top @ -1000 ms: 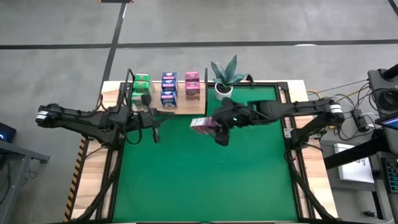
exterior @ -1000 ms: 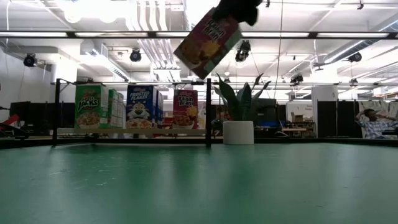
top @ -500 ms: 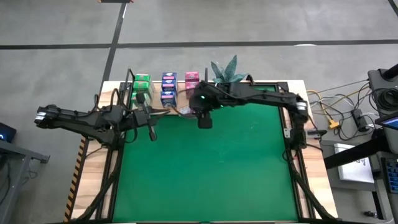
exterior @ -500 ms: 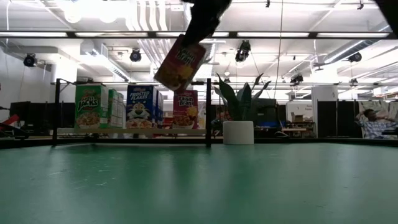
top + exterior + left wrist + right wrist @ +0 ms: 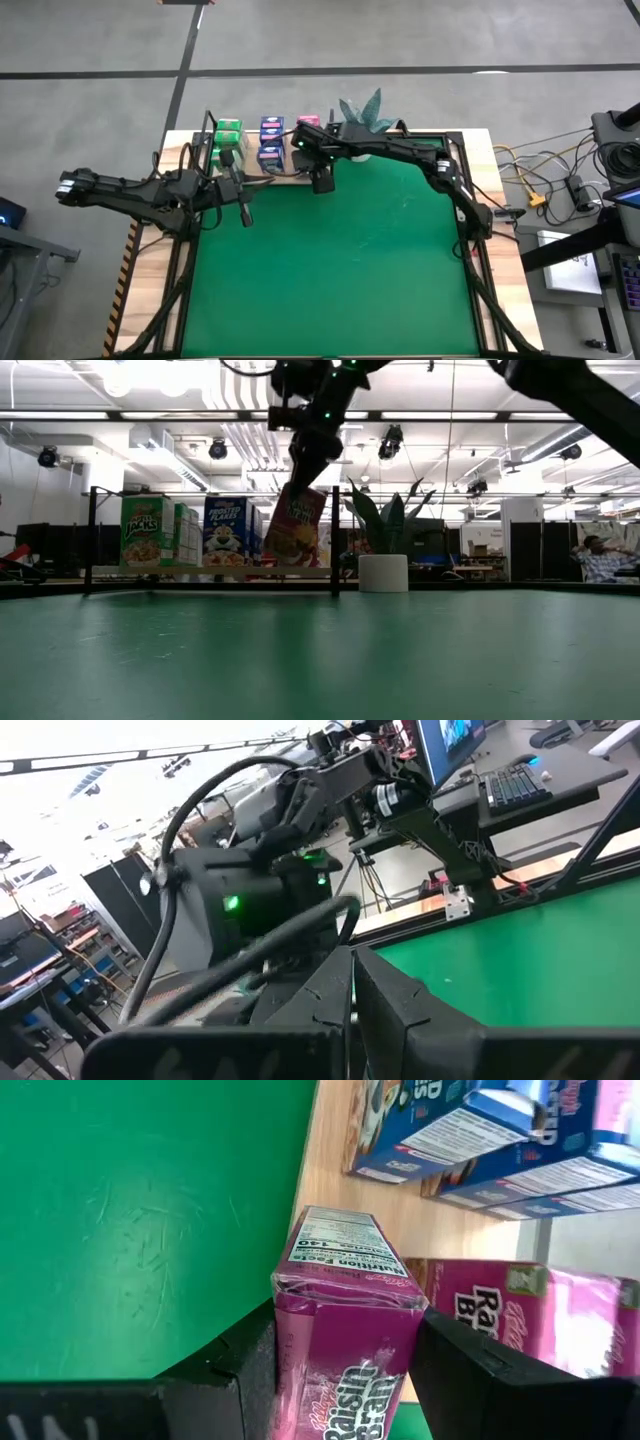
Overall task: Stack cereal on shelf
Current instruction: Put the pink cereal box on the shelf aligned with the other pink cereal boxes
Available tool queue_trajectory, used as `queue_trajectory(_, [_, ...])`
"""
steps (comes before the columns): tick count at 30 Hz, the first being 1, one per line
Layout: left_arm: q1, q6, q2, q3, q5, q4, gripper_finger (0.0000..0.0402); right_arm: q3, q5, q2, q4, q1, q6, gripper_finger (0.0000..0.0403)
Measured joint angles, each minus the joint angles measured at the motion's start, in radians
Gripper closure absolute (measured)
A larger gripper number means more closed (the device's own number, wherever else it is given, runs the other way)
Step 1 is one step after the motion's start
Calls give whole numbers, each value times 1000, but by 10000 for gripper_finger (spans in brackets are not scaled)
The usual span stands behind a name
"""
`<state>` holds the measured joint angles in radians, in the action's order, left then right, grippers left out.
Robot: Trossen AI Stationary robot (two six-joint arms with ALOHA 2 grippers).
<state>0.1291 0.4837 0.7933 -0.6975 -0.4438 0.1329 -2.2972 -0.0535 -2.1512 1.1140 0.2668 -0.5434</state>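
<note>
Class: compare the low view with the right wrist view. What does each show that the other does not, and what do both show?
Only the low view: the green cereal box, the potted plant, the shelf's black posts.
Only the right wrist view: the nutrition label on the held carton's end, the shelf's wood grain.
Both: the right gripper clamping the pink cereal carton, blue boxes behind it.

Seen from above, the right arm reached across the far side of the green table (image 5: 330,270) to the shelf (image 5: 262,170), its right gripper (image 5: 318,165) over the board's near right part, in front of the pink cartons (image 5: 307,123); its fingers and any load were hidden under the wrist. Green cartons (image 5: 228,140) stood at the shelf's left, blue-and-white cartons (image 5: 271,142) in the middle. A potted plant (image 5: 362,118) stood just right of the shelf. The left gripper (image 5: 243,205) hung shut over the table's left edge, near the shelf's front.
</note>
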Motion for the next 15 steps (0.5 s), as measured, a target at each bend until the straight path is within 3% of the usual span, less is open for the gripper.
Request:
queue_trajectory(10, [0,2,1,0,0,-2,402,-34,2,-33,7,21,-4,222])
queue_trajectory(15, [0,2,2,0,0,-1,402,-37,1,-33,6,24,-12,202])
